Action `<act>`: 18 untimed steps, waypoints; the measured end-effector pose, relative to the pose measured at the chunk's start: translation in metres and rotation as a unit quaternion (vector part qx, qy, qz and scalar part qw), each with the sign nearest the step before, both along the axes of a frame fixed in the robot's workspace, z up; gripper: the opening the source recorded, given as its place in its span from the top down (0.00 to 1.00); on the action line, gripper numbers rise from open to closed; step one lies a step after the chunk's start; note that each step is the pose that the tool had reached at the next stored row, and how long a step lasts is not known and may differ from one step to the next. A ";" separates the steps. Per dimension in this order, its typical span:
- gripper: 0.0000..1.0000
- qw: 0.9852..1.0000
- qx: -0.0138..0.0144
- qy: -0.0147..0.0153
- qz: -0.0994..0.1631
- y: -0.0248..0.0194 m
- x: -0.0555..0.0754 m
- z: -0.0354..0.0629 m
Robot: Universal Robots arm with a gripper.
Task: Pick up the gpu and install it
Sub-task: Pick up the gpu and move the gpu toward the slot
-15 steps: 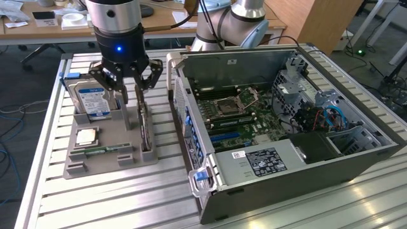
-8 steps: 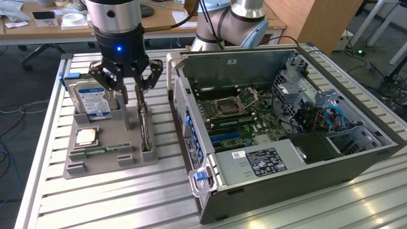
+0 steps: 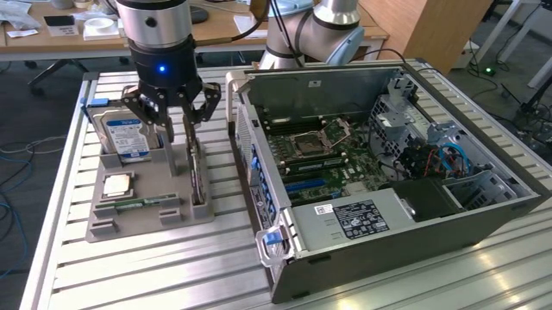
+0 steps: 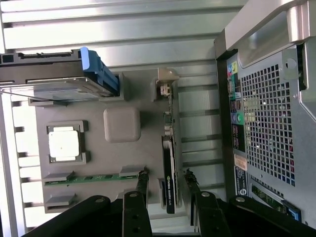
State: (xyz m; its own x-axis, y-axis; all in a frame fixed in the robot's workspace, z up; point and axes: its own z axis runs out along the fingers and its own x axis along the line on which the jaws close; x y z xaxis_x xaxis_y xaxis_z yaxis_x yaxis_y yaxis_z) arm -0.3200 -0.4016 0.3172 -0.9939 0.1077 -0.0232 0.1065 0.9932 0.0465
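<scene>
The gpu (image 4: 169,153) is seen between the open jaws of the gripper (image 4: 165,174); it should be squeezed gently, kept centred.

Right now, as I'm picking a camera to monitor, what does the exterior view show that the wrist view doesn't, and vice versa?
Exterior view: inside the open grey case, a green motherboard and blue cables. Wrist view: the case's perforated rear grille, face-on. Both: the thin black gpu card standing on edge in the grey holder tray, the open hand straddling it, the silver hard drive.
</scene>
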 end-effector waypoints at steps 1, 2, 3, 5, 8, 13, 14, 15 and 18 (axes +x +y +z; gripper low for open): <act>0.58 1.000 0.000 0.000 0.000 0.0000 0.000 -0.0014; 0.58 1.000 0.000 0.000 0.000 0.0000 0.000 -0.0024; 0.58 1.000 0.000 0.000 0.000 0.0000 0.000 -0.0024; 0.58 1.000 0.000 0.000 0.000 0.0000 0.000 -0.0025; 0.58 1.000 0.000 0.000 0.000 0.0000 0.000 -0.0025; 0.58 1.000 0.000 0.000 0.000 0.0000 0.000 -0.0025; 0.58 1.000 0.000 0.000 0.000 0.0000 0.000 -0.0028; 0.58 1.000 0.000 0.000 0.000 0.0000 0.000 -0.0036; 0.58 1.000 0.000 0.000 0.000 0.0000 0.000 -0.0076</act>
